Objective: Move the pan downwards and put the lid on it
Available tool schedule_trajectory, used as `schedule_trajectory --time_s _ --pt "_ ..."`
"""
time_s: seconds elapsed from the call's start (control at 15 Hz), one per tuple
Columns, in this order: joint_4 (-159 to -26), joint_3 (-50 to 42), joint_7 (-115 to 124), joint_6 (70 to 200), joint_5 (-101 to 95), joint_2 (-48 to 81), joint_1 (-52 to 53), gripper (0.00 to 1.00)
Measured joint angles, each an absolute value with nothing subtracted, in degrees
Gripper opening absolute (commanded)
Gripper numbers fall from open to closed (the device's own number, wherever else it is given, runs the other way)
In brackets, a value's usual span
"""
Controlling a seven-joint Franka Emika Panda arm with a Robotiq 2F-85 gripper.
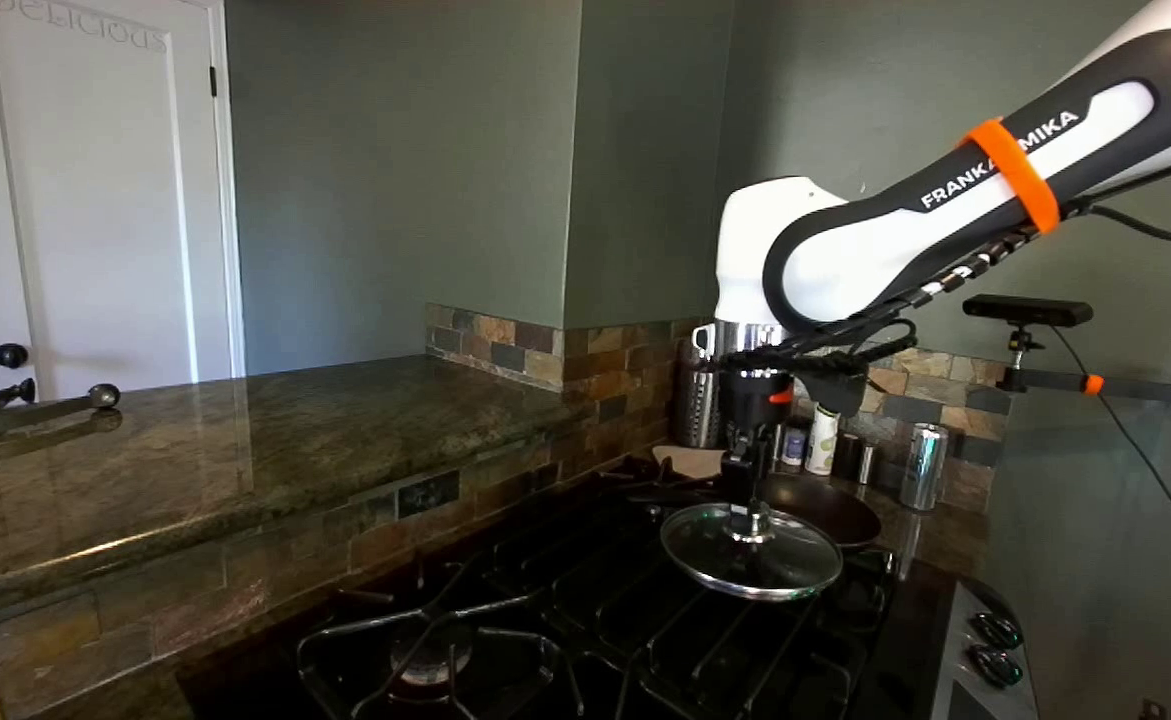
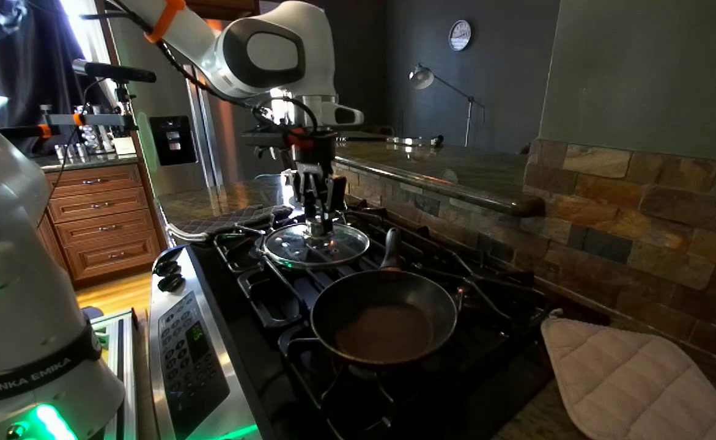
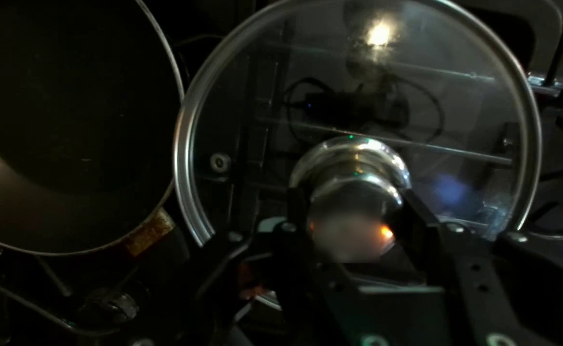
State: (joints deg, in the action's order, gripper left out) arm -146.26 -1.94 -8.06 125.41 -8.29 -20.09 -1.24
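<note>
The fingers (image 3: 418, 216) appeared to pinch the silvery knob (image 3: 354, 206) of the lid (image 2: 316, 247) from both sides, just beside the pan (image 2: 384, 319), though I couldn't tell whether the lid rested or hung slightly raised; to do this well, I thought, it wanted lifting level, centring over the pan, then lowering slowly, lest it tip. The lid was clear glass with a shiny metal rim (image 3: 183, 151); the pan was dark, round and shallow.
</note>
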Motion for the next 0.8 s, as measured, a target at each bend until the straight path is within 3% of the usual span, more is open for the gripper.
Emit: schedule_trajectory --time_s 0.8 --pt "-148.56 -6.46 -8.42 125.36 -9.31 -23.61 -6.58 0.23"
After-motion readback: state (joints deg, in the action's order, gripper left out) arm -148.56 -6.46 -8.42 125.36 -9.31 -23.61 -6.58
